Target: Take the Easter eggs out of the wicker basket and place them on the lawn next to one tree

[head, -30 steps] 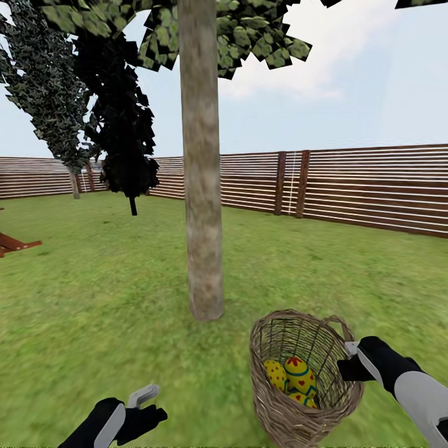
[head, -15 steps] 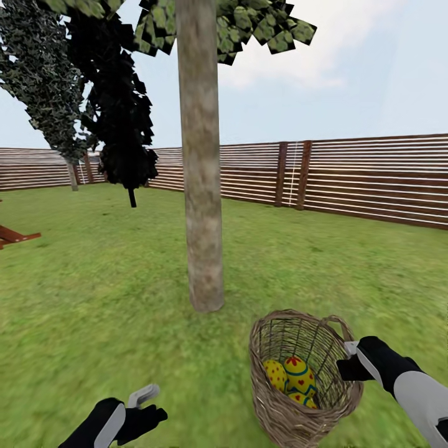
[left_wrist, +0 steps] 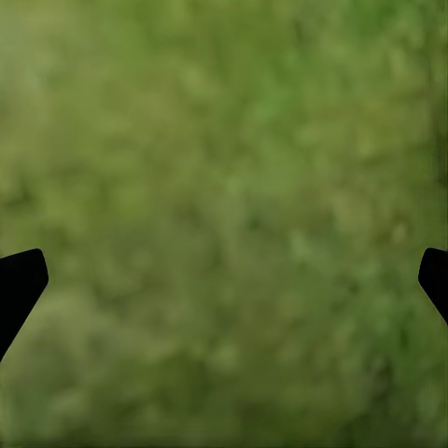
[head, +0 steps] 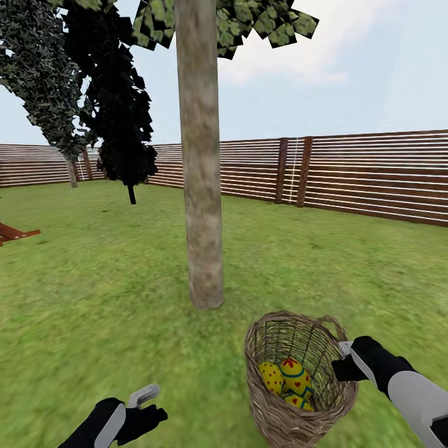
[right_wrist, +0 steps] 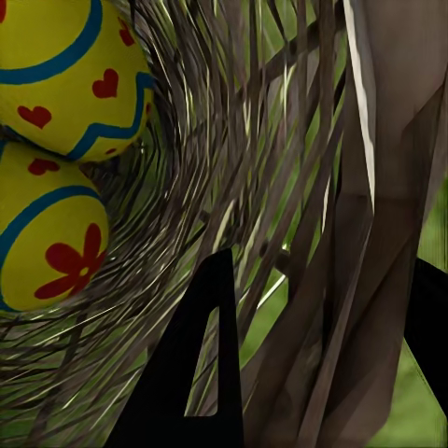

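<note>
3 Easter eggs (head: 287, 381) lying together at the bottom of the wicker basket (head: 274, 414), yellow with red marks and blue-teal zigzag bands, pressed against one another and against the woven wall. Seen close from the right wrist too: 2 eggs (right_wrist: 56, 140) stacked against the weave. Basket tipped toward the head camera, mouth open to view, arched handle (head: 331, 325) at the far right of the rim. Right pincer (head: 343, 361) clamped on the basket's rim beside that handle, 1 dark finger (right_wrist: 201, 373) inside the weave and the other outside, wicker pinched between. Basket near the foot of the tree (head: 200, 186), just right of and nearer than its straight grey-brown trunk, not touching it. Lawn (head: 93, 298) all around, mottled green. Left pincer (head: 144, 406) low at the left, well apart from the basket, fingers (left_wrist: 21, 285) spread wide and nothing between them but blurred grass. Farther off, a dark conical tree (head: 121, 124) left of the trunk, a slatted brown fence (head: 373, 177) across the back, and a reddish wooden beam (head: 15, 233) at the left edge.
</note>
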